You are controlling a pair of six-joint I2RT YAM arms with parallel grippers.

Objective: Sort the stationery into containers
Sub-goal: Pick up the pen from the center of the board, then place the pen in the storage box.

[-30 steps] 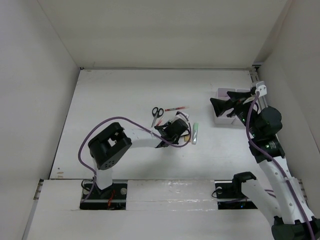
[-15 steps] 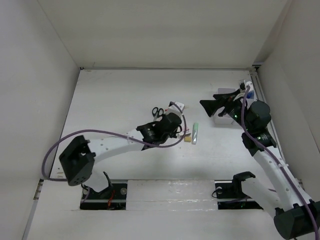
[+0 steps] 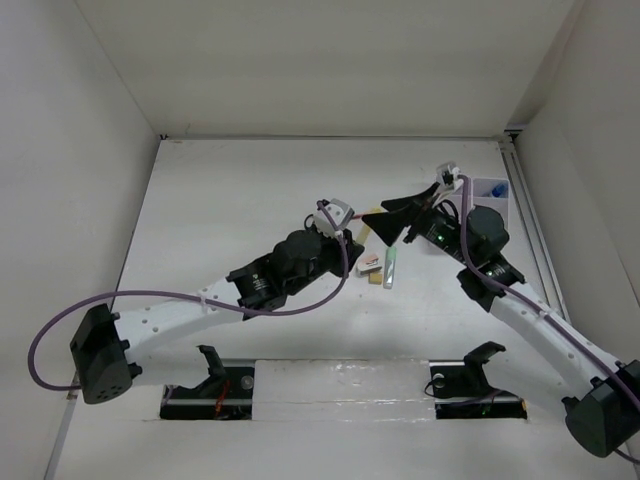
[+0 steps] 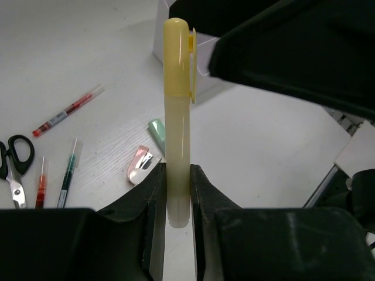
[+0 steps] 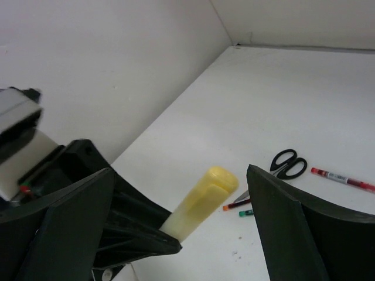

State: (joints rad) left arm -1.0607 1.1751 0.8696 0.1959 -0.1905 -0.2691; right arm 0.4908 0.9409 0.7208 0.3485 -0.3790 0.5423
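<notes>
My left gripper (image 4: 176,171) is shut on a pale yellow marker (image 4: 177,111) and holds it up above the table; it also shows in the top view (image 3: 350,238). My right gripper (image 5: 180,175) is open, its fingers either side of the marker's capped end (image 5: 205,196) without touching it. In the top view the right gripper (image 3: 392,212) faces the left one. On the table lie black-handled scissors (image 4: 14,158), a red pen (image 4: 67,111), a light green marker (image 3: 390,265) and a pink-white item (image 3: 368,262). The white organizer box (image 3: 484,203) stands at the right.
A thin red pen (image 4: 41,187) and a green-tipped pen (image 4: 67,172) lie beside the scissors. A blue item (image 3: 497,186) sits in the organizer. White walls close in the table on the left, back and right.
My left arm has stretched out and its gripper has risen towards the right. My right gripper has moved left, away from the organizer, until its open fingers flank the marker's cap.
</notes>
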